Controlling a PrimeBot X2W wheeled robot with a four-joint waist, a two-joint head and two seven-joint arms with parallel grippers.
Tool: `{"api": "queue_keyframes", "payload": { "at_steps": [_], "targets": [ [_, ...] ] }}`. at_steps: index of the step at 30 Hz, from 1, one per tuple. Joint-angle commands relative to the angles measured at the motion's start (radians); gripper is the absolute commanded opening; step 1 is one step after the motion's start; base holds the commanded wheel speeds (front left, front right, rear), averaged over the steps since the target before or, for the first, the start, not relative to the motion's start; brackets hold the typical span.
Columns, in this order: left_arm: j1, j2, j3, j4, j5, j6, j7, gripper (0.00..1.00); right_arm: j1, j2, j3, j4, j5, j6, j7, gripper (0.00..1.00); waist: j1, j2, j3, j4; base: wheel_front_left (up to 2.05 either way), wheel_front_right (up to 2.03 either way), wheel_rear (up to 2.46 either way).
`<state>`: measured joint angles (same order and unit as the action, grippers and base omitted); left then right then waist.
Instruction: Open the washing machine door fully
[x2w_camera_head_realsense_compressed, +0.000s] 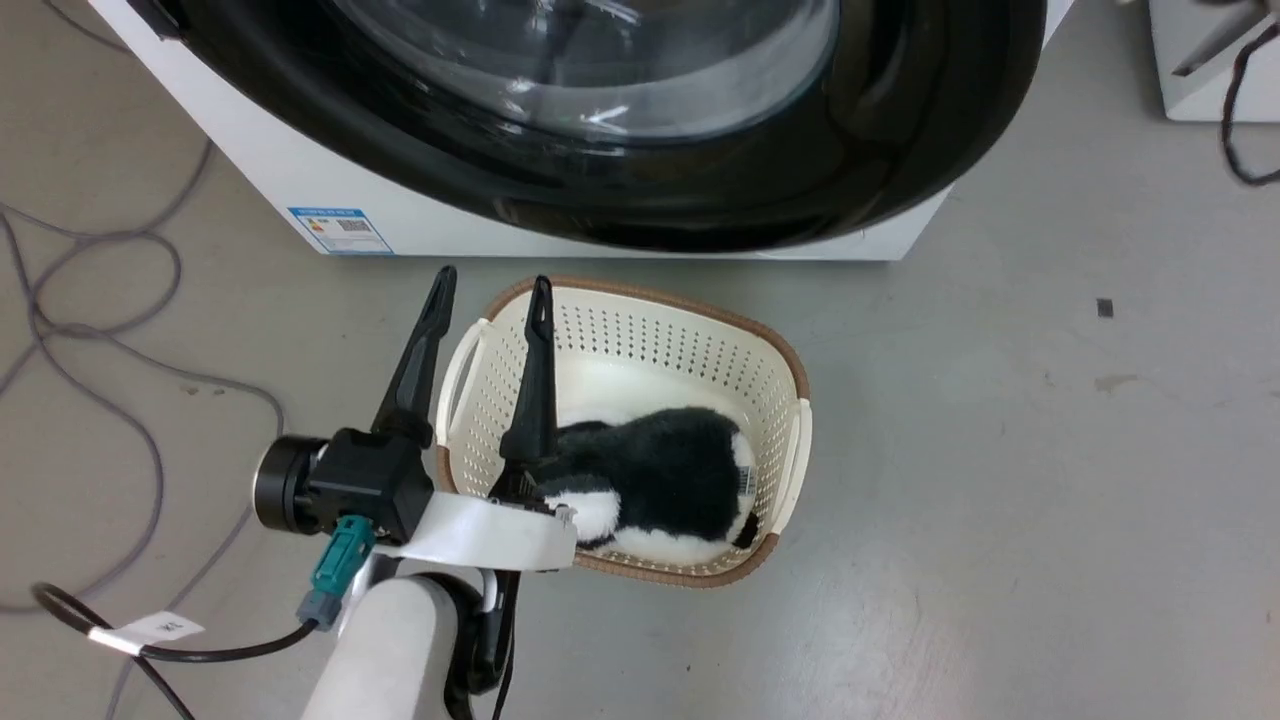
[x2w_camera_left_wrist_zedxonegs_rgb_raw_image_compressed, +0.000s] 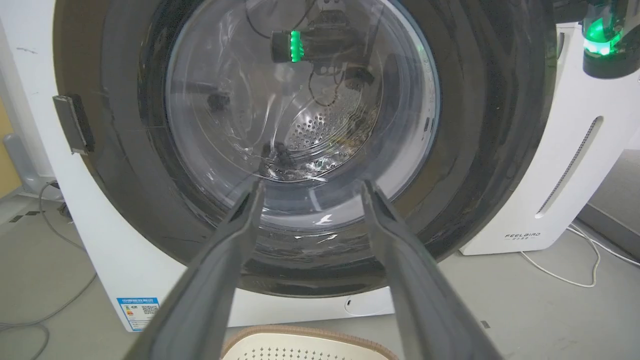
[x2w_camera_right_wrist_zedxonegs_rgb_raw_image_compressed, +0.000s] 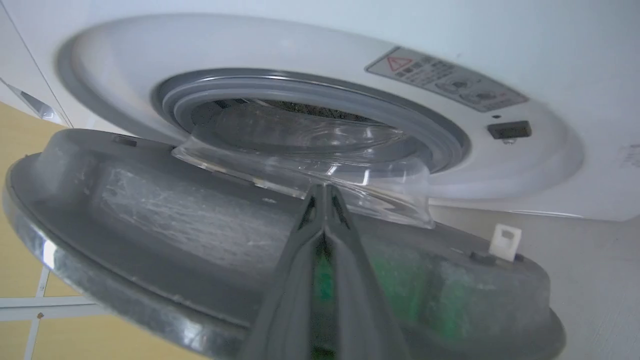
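The washing machine (x2w_camera_head_realsense_compressed: 300, 170) is a white box, and the glossy black washing machine door (x2w_camera_head_realsense_compressed: 900, 150) hangs over its front. In the right wrist view the door (x2w_camera_right_wrist_zedxonegs_rgb_raw_image_compressed: 175, 210) stands ajar, its grey inner side and clear glass bowl (x2w_camera_right_wrist_zedxonegs_rgb_raw_image_compressed: 320, 165) facing the rubber-ringed porthole (x2w_camera_right_wrist_zedxonegs_rgb_raw_image_compressed: 310, 90). My right gripper (x2w_camera_right_wrist_zedxonegs_rgb_raw_image_compressed: 325, 187) is shut and empty, its tips against the door's inner face at the bowl's edge. My left gripper (x2w_camera_head_realsense_compressed: 494, 276) is open and empty, short of the door. It points at the door's glass (x2w_camera_left_wrist_zedxonegs_rgb_raw_image_compressed: 312, 184).
A cream basket (x2w_camera_head_realsense_compressed: 790, 360) holding a black and white plush toy (x2w_camera_head_realsense_compressed: 660, 470) sits on the floor just below the door, under my left fingers. Grey cables (x2w_camera_head_realsense_compressed: 100, 340) lie on the left. A white FEELBAIR appliance (x2w_camera_left_wrist_zedxonegs_rgb_raw_image_compressed: 575, 165) stands to the machine's right.
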<state>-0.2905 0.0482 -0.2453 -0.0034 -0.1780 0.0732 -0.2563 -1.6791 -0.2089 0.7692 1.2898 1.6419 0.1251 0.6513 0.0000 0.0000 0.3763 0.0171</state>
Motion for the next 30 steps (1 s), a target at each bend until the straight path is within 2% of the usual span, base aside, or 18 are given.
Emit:
{"api": "queue_keyframes", "payload": {
  "at_steps": [1, 15, 16, 30],
  "targets": [
    [0.013, 0.002, 0.000, 0.006, 0.004, 0.001, -0.006, 1.00, 0.026, 0.011, -0.001, 0.001, 0.007, 0.006, 0.009, 0.00, 0.0000, 0.0000, -0.012, 0.004, 0.00, 0.00, 0.00],
    [0.116, 0.003, 0.017, 0.066, 0.028, -0.027, -0.006, 1.00, 0.268, 0.023, -0.025, -0.063, 0.051, 0.006, 0.039, 0.00, 0.0000, 0.0000, -0.179, 0.020, 0.00, 0.00, 0.00],
    [0.149, 0.008, 0.023, 0.078, 0.032, -0.033, -0.006, 1.00, 0.329, 0.024, -0.034, -0.085, 0.069, 0.006, 0.058, 0.00, 0.0000, 0.0000, -0.220, 0.022, 0.00, 0.00, 0.00],
    [0.273, 0.030, 0.032, 0.130, 0.037, -0.052, -0.006, 1.00, 0.586, 0.029, -0.053, -0.242, 0.126, 0.006, 0.111, 0.00, 0.0000, 0.0000, -0.364, 0.027, 0.00, 0.00, 0.00]
  ]
}}
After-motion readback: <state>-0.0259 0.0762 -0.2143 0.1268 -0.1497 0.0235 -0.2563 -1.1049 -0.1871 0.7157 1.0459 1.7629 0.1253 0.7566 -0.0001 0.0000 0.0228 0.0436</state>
